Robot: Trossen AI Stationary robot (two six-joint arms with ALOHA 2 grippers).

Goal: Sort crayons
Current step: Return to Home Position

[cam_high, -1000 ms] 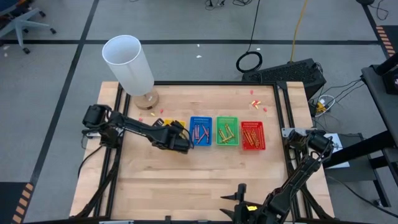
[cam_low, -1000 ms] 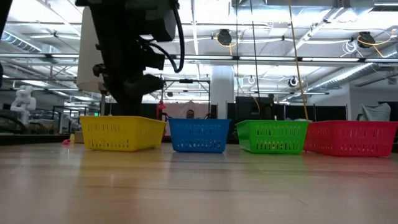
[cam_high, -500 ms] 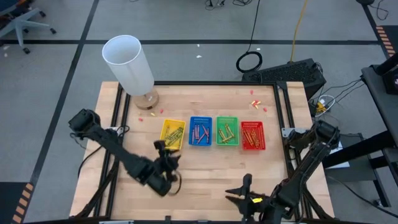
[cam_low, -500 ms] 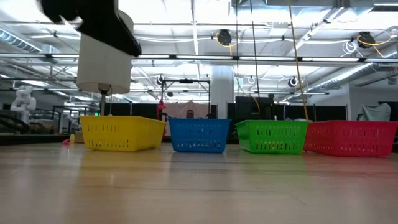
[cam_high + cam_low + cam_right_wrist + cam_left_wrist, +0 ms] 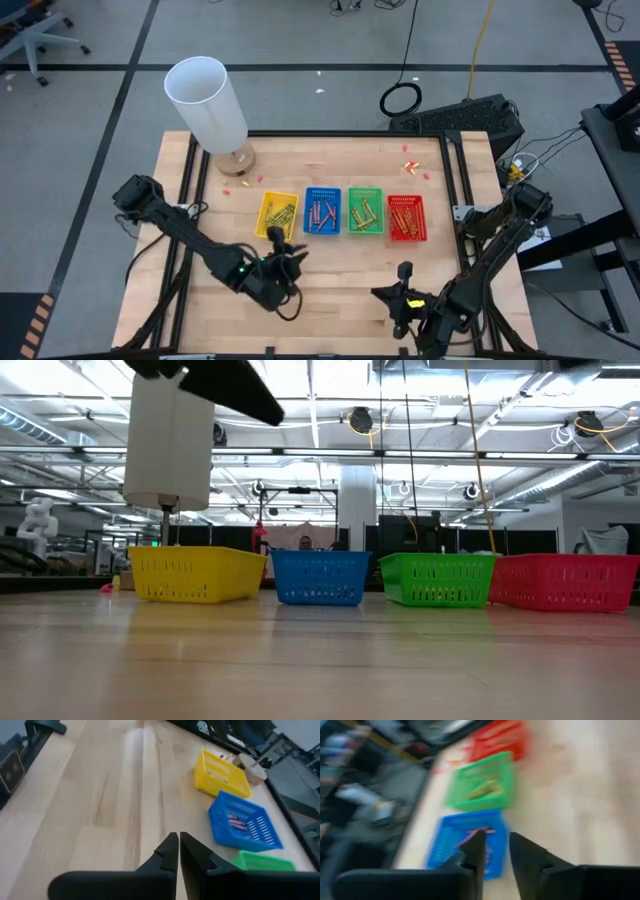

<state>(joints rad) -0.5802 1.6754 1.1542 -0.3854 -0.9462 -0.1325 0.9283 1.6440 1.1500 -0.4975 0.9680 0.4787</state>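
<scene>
Four trays stand in a row at mid-table: yellow [image 5: 195, 575], blue [image 5: 320, 578], green [image 5: 438, 580] and red [image 5: 565, 582]. Crayons lie in each of them: yellowish ones [image 5: 279, 212], reddish ones [image 5: 322, 213], brownish ones [image 5: 362, 209] and orange ones [image 5: 404, 216]. My left gripper [image 5: 287, 247] hangs above bare wood just on the near side of the yellow tray, open by a narrow gap [image 5: 495, 850], with nothing between its fingers. My right gripper [image 5: 403, 272] hovers above the wood on the near side of the red tray, shut [image 5: 178, 842] and holding nothing.
A tall white cylinder [image 5: 205, 100] on a round wooden foot [image 5: 236, 160] stands at the table's far left corner. Tiny red-pink scraps lie near it [image 5: 245, 185] and at the far right [image 5: 410, 165]. Bare wood stretches between the trays and the near edge.
My left gripper has drawn back from over the yellow tray toward the near edge, rising and rolling its wrist as it went. My right gripper has moved from the near edge toward the trays, a little upward, and has shut from wide open.
</scene>
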